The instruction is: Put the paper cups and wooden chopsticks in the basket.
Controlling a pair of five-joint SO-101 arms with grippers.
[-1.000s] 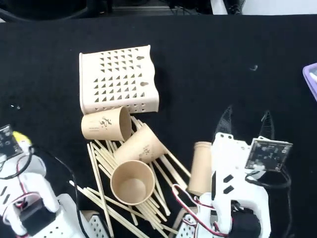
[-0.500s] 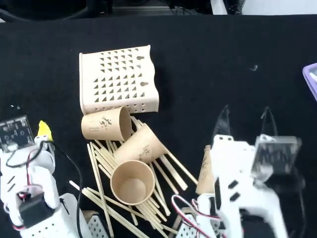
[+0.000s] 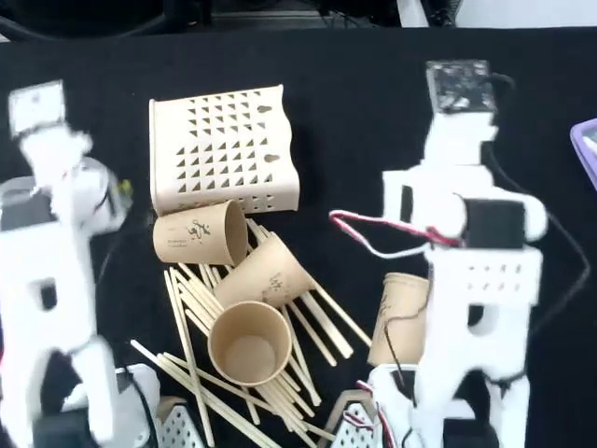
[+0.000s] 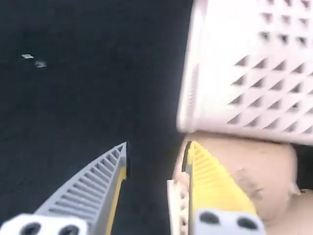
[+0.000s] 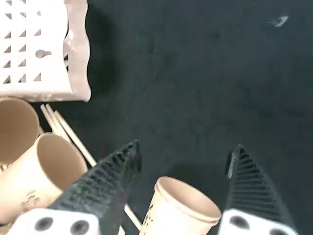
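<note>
A: State of the left one?
B: Released. The left gripper has its jaws apart with nothing in them. It hangs over bare black tabletop, just beside a corner of the basket.
A: And the right?
B: Also spread wide, so the right gripper is grasping nothing. The lone cup sits below the gap with its rim toward the camera, and neither finger touches it.
A: Where's the basket?
B: It lies on its side, left of middle, in the far half of the tabletop, with a perforated wall facing up. I can't see inside it.
A: The other paper cups?
B: Three more. The first cup is on its side, touching the basket's near wall. The second cup is on its side just beside the first, resting on the wooden chopsticks. The third cup sits on the same heap toward the near edge, mouth up. In the high view, the lone cup is well apart to the right of them, just beside the right arm.
A: And the chopsticks?
B: They're a loose fanned heap at the near middle of the tabletop, outside the basket.
A: Anything else?
B: The left arm stands near the left edge. A purple object is cut off at the right edge.
</note>
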